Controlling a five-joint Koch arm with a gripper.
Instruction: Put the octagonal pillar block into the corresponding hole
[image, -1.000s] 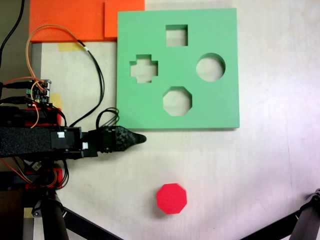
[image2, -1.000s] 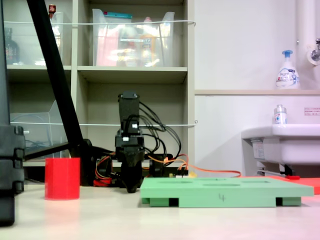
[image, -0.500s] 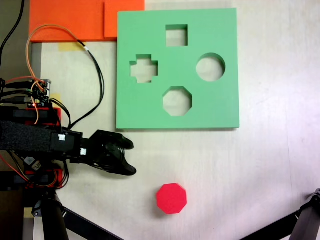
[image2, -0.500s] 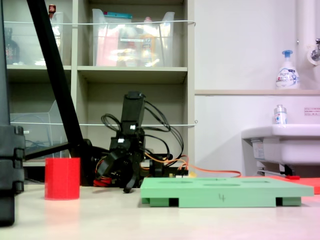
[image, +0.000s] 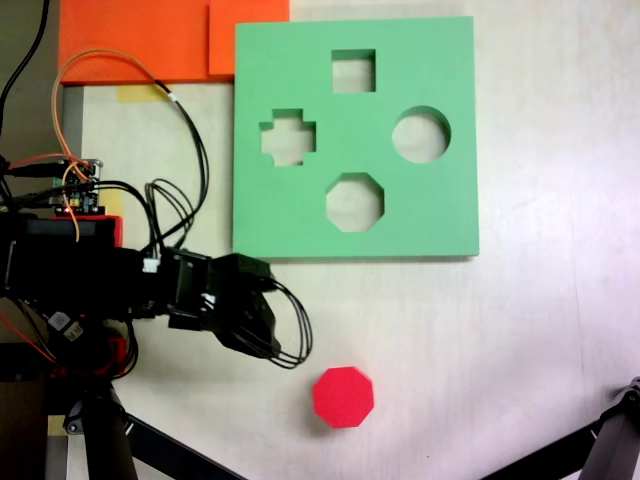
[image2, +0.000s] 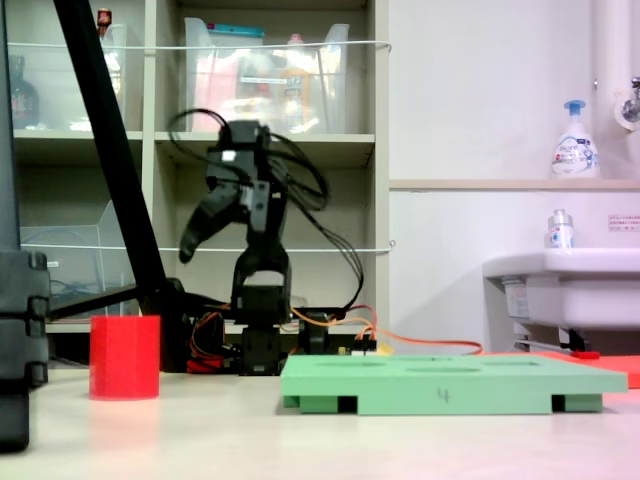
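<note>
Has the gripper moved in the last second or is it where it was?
Yes. In the second exterior view the gripper has risen from table height, beside the green board, to about shelf height, opening on the way.

Lab: shelving (image2: 270, 150), sink (image2: 565, 275).

Even, bright light falls on my pale tabletop (image: 540, 340); shadows are soft, my raised black arm (image2: 245, 200) looks slightly blurred.

Black Koch arm (image2: 255, 250), black looping cables, orange wires, red base parts.
</note>
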